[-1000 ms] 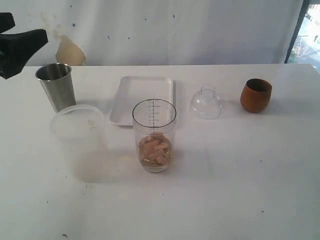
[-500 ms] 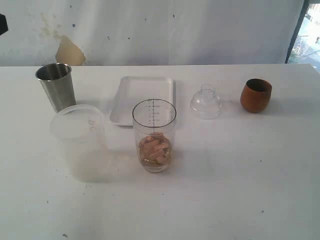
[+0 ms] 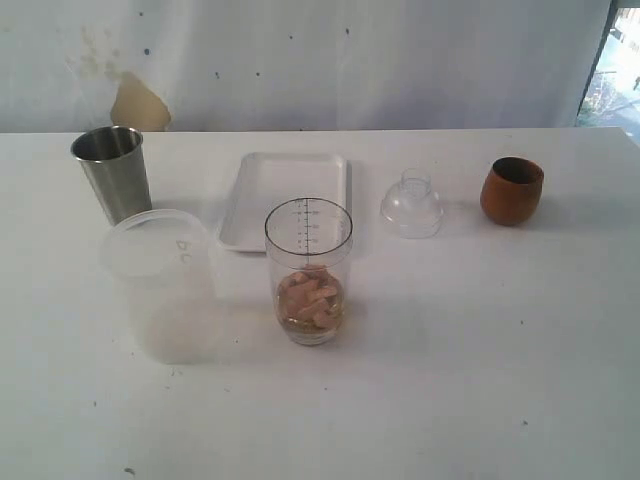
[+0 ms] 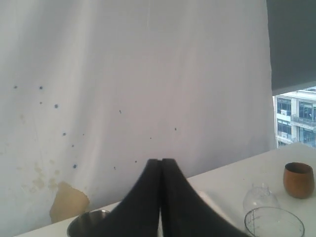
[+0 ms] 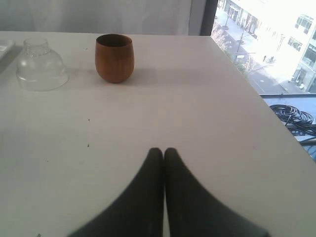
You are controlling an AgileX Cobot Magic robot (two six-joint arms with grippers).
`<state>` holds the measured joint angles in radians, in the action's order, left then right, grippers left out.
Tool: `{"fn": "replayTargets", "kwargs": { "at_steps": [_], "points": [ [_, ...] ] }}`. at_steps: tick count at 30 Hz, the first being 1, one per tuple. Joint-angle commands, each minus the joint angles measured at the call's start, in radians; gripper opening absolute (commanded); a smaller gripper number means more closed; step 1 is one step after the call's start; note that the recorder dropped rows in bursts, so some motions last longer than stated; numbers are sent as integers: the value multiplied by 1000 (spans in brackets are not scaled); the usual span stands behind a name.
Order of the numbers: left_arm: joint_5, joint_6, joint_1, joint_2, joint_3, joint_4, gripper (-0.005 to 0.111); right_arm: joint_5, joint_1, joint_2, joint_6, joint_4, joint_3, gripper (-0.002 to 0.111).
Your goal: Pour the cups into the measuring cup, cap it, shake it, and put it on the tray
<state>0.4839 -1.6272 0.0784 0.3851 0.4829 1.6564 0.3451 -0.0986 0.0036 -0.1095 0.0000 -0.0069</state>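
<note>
One tall clear plastic measuring cup (image 3: 308,270) with a black printed scale stands upright and uncapped near the middle of the white table (image 3: 450,380), with a small heap of pale pinkish-brown pieces (image 3: 310,298) in its bottom. Just behind it lies one flat white rectangular tray (image 3: 285,198). To the right of the tray sits one small clear plastic dome lid (image 3: 412,205), neck up. There are two cups, well apart: a tapered shiny steel tumbler (image 3: 112,172) at the far left and a rounded brown wooden cup (image 3: 511,190) at the far right, both upright. One wide frosted translucent plastic tub (image 3: 160,285) stands beside the measuring cup, in front of the tumbler. The left tool (image 4: 160,163) and the right tool (image 5: 163,150) each have their black fingers pressed together, gripping nothing.
</note>
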Motion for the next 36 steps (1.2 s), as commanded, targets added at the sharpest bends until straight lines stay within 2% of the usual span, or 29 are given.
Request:
{"fn": "replayTargets", "kwargs": {
  "at_steps": [1, 22, 29, 32, 34, 36],
  "points": [
    [-2, -20, 3, -83, -57, 10, 0, -4, -6, -4, -7, 0, 7, 0],
    [-3, -20, 3, -99, -63, 13, 0, -4, -6, -4, -7, 0, 7, 0],
    [-5, -20, 3, -131, -80, 68, 0, -4, -6, -4, -7, 0, 7, 0],
    [-21, 67, 3, -147, -106, -45, 0, -4, -6, -4, -7, 0, 7, 0],
    [6, 191, 3, -156, -131, -155, 0, -4, -6, -4, -7, 0, 7, 0],
    [42, 384, -1, -168, -168, -345, 0, -4, -6, -4, -7, 0, 7, 0]
  ]
}}
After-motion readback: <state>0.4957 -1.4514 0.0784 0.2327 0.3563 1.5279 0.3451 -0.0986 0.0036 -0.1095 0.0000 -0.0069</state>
